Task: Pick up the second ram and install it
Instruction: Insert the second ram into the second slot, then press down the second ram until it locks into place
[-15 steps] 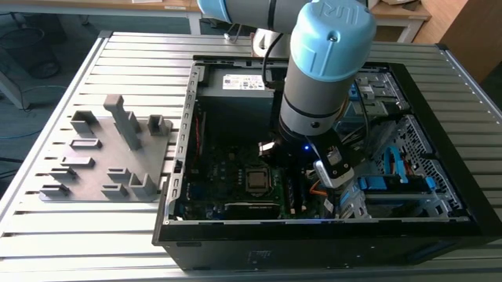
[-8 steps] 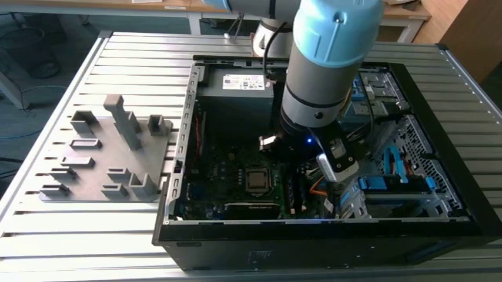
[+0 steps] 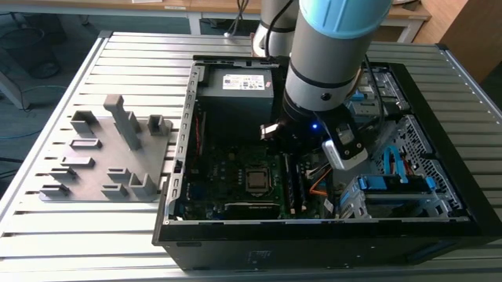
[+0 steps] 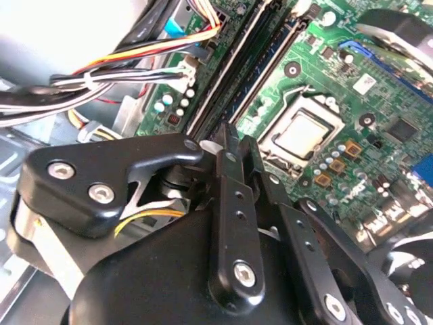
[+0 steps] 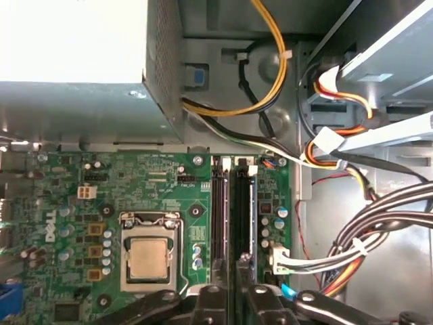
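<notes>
Two long dark memory sticks stand side by side in the motherboard slots, seen in both wrist views. The second ram (image 5: 244,203) (image 4: 233,64) is the one in the slot directly under my fingertips, as far as I can tell. My gripper (image 5: 233,274) (image 4: 226,135) is slightly open, its thin tips close together just over the near end of that slot, with nothing visible between them. In the exterior view the arm's wrist (image 3: 314,100) hangs over the open computer case (image 3: 180,194) and hides the fingers; the slots (image 3: 295,182) run out from under it.
The processor (image 5: 149,257) (image 3: 257,179) lies beside the slots. The power-supply box (image 3: 235,100) is at the case's far end. Bundled cables (image 5: 352,250) crowd the other side of the slots. A grey holder plate with blocks (image 3: 110,158) sits outside the case, at the exterior view's left.
</notes>
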Robot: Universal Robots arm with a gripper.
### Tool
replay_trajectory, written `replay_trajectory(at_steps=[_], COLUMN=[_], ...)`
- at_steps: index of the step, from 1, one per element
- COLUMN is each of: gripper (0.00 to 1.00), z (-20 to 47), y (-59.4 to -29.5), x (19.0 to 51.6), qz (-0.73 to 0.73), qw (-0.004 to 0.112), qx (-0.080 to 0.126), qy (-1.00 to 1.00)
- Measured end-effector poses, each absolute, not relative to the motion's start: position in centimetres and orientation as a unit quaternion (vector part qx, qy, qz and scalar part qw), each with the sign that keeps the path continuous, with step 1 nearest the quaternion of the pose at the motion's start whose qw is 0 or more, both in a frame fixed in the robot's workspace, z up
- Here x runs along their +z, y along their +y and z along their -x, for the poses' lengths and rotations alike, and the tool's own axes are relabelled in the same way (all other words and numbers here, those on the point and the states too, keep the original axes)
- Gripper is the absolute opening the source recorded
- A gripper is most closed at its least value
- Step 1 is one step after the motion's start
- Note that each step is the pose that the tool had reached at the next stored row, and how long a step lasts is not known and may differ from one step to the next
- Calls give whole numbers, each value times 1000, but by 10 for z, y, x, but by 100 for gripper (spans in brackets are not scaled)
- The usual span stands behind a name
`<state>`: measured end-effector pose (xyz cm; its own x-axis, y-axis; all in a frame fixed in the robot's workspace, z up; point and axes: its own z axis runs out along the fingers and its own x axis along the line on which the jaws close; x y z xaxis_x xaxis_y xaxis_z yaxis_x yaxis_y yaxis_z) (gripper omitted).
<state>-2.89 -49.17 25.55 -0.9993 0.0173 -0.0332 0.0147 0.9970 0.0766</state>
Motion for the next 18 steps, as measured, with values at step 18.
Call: replay_trajectory(at_steps=[18], gripper=[10], z=[29], y=[-491], x=[255], qz=[-8], qw=[17], qx=[40], qy=[999])
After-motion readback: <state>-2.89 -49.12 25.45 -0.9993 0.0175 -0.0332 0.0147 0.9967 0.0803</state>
